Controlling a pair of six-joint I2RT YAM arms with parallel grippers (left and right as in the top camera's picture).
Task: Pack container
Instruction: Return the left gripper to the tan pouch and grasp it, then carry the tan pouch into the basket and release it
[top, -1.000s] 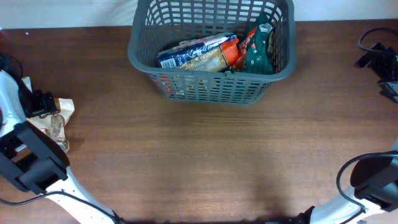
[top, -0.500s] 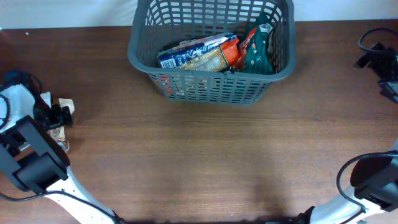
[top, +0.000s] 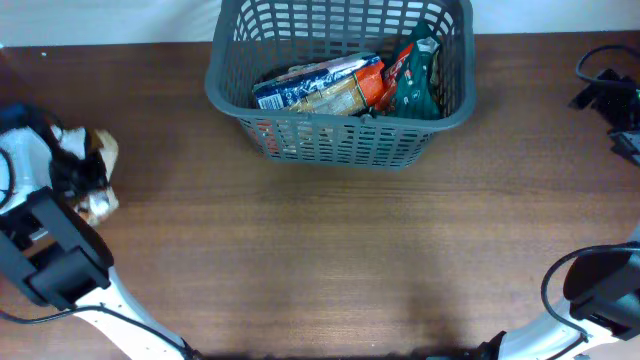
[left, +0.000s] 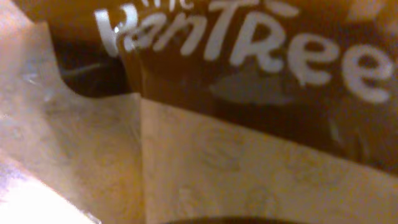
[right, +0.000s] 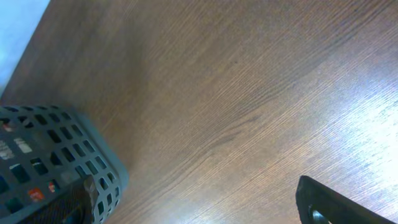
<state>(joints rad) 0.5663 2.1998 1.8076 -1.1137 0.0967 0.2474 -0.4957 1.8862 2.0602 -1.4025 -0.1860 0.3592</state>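
The container (top: 340, 145), a dark grey lattice basket, stands at the back middle of the table with several snack packages inside. At the far left lies a tan and brown snack bag (top: 101, 150); my left gripper (top: 78, 172) is down on it and shut on it. The left wrist view is filled by that bag (left: 249, 124), with white lettering on brown film, and the fingers are hidden. My right gripper (top: 608, 98) hangs at the far right edge, open and holding nothing. In its wrist view two dark fingers show, and the container's corner (right: 93, 180) sits at the lower left.
Inside the basket lie a blue and white pack (top: 310, 85), an orange one (top: 375, 85) and a green one (top: 415, 75). Bare brown wood table (top: 330, 260) spreads in front of the basket. Black cables trail at the right edge.
The left gripper has moved down onto the snack bag and closed on it; the bag has shifted slightly. The right arm and the basket have not moved.
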